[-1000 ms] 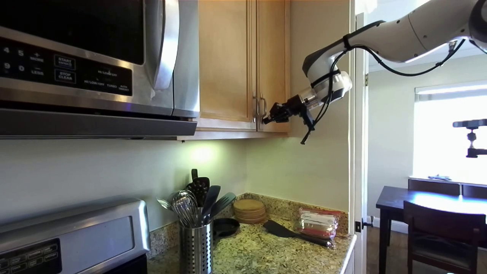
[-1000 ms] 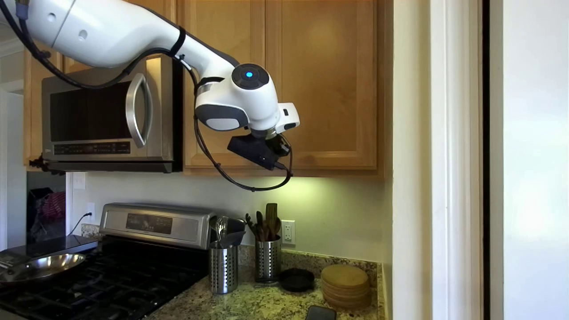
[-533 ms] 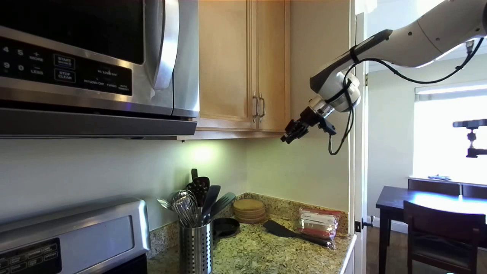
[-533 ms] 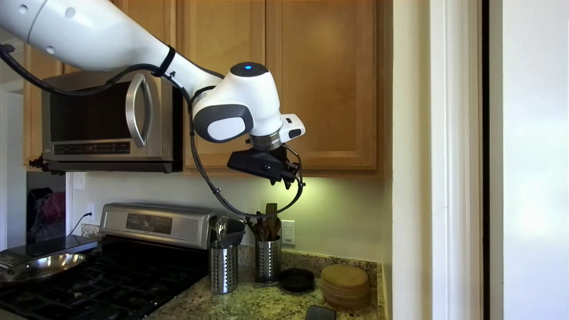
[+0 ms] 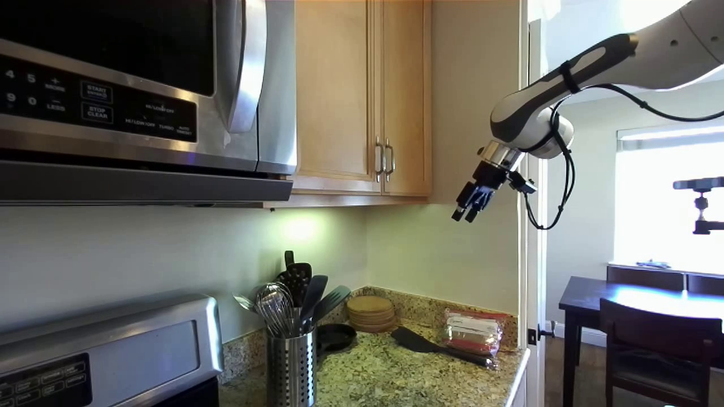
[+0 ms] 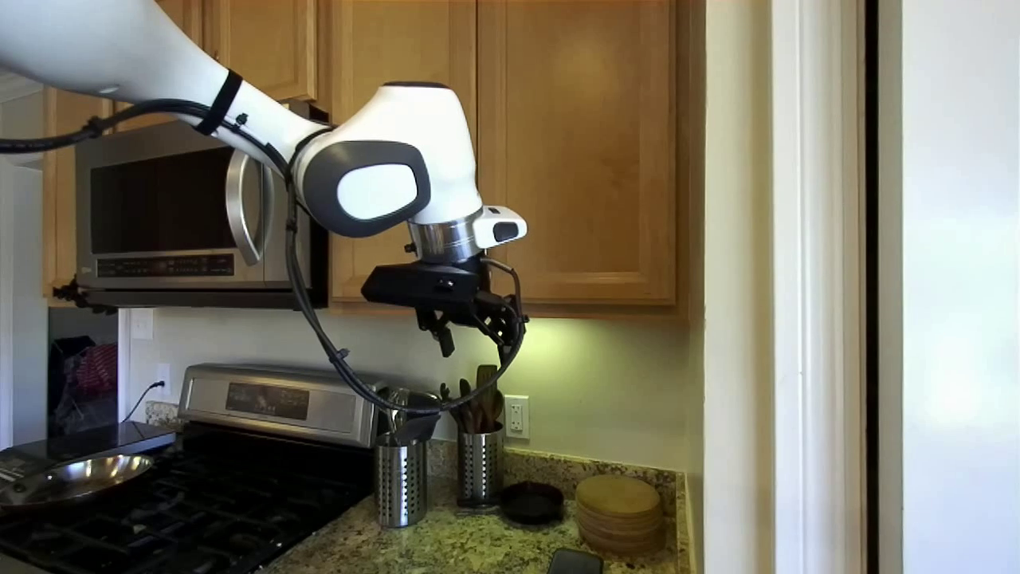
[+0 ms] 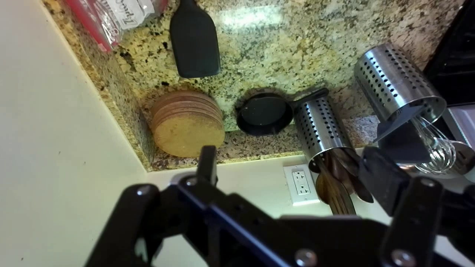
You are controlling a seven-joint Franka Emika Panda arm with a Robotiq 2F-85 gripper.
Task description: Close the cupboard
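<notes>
Pale wooden doors (image 6: 575, 151) are closed on the cupboard (image 5: 364, 102), which is mounted beside the microwave (image 5: 136, 102), on which "START", "STOP CLEAR" and "TURBO" can be read. The jaws are spread wide.

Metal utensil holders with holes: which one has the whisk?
The holder nearer the stove; the other holder, by the wall outlet, has wooden-looking utensils.

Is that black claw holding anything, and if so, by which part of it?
Nothing is held: the gripper is open, its jaws apart with nothing gripped between them, and it hangs clear of the cupboard.
</notes>
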